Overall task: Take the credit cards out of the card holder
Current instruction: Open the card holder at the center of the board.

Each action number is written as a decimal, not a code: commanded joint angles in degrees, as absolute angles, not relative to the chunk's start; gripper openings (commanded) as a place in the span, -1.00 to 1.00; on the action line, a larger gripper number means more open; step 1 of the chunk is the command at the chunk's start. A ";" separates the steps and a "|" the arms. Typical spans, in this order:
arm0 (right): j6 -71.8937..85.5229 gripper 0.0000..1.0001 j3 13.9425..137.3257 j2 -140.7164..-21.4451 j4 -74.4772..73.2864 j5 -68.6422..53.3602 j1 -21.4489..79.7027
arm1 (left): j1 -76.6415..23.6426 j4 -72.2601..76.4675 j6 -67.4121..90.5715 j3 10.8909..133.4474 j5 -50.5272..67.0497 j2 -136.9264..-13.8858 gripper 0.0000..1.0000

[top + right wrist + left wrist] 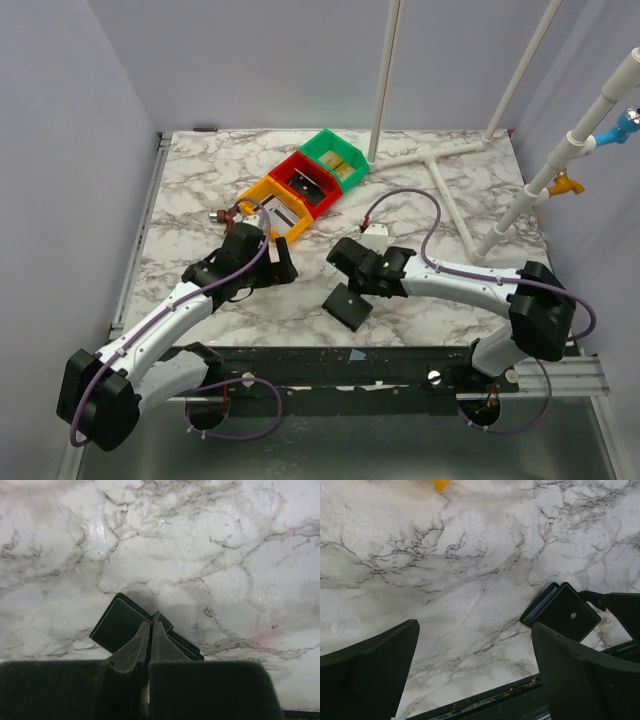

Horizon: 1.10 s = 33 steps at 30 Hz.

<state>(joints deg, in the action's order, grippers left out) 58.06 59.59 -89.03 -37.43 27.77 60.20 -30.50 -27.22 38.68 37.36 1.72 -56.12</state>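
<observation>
So the card holder (348,308) is right at the tips of the right tool, near the front edge of the marble worktop (190,200), roughly in the middle between the two arms. It sits turned like a diamond in the top view. From the left wrist view you can see its black outer face with the little snap dot, plus a strip of bluish-grey along the edge facing away from the front edge, so it looks folded or close to it.

The right tool (151,625) is up off the worktop, with both fingers squeezed together and no gap between them. The tips sit at the holder's upper edge in the wrist view. Honestly can't tell if they've got a thin bit of the holder pinched or are just touching it.

The left tool (475,630) is spread as wide as it goes with nothing in it, just bare marble between the fingers. It hangs just to the left of the holder, not touching it.

Further back on the worktop there's a diagonal row of small bins, well apart from the holder: yellow bin (251,185), red bin (283,163), green bin (314,140).
</observation>
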 commanded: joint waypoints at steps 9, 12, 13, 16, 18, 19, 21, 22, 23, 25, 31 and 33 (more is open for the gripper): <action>57.90 -0.99 57.85 -81.12 -36.31 28.65 54.70 | -36.11 -17.86 42.91 39.10 6.31 -66.28 0.91; 58.00 -0.99 58.08 -80.02 -36.64 28.48 54.58 | -38.05 -15.43 44.68 40.92 7.23 -70.45 0.90; 58.17 -0.99 58.26 -79.62 -37.01 28.49 54.58 | -38.51 -14.79 45.15 41.37 7.78 -71.61 0.89; 58.71 -0.99 58.64 -78.56 -38.33 29.23 54.58 | -40.32 -13.61 45.99 43.13 8.25 -74.78 0.88; 58.95 -0.99 58.79 -77.82 -38.87 29.68 54.58 | -40.93 -13.17 46.28 43.75 8.44 -75.71 0.87; 59.05 -0.99 58.95 -77.42 -39.25 29.75 54.58 | -41.10 -12.85 46.47 43.85 8.44 -75.77 0.87; 59.11 -0.99 59.53 -76.46 -39.78 29.81 54.59 | -41.05 -12.87 46.53 43.94 8.14 -75.78 0.86; 58.90 -0.99 59.88 -76.00 -39.94 29.99 54.63 | -41.06 -13.20 46.58 44.11 7.80 -75.69 0.85; 58.72 -0.99 60.30 -75.68 -40.27 30.18 54.58 | -41.05 -13.49 46.50 44.21 7.62 -75.54 0.85; 58.06 -0.99 60.81 -75.06 -40.50 30.22 54.58 | -41.05 -13.81 46.40 44.08 7.22 -75.31 0.84; 58.81 -0.99 60.75 -75.14 -42.07 31.56 54.58 | -41.05 -13.36 46.47 42.99 7.69 -76.01 0.78; 59.31 -0.99 60.07 -75.15 -43.11 32.97 54.62 | -41.05 -13.02 46.57 42.63 7.74 -76.11 0.73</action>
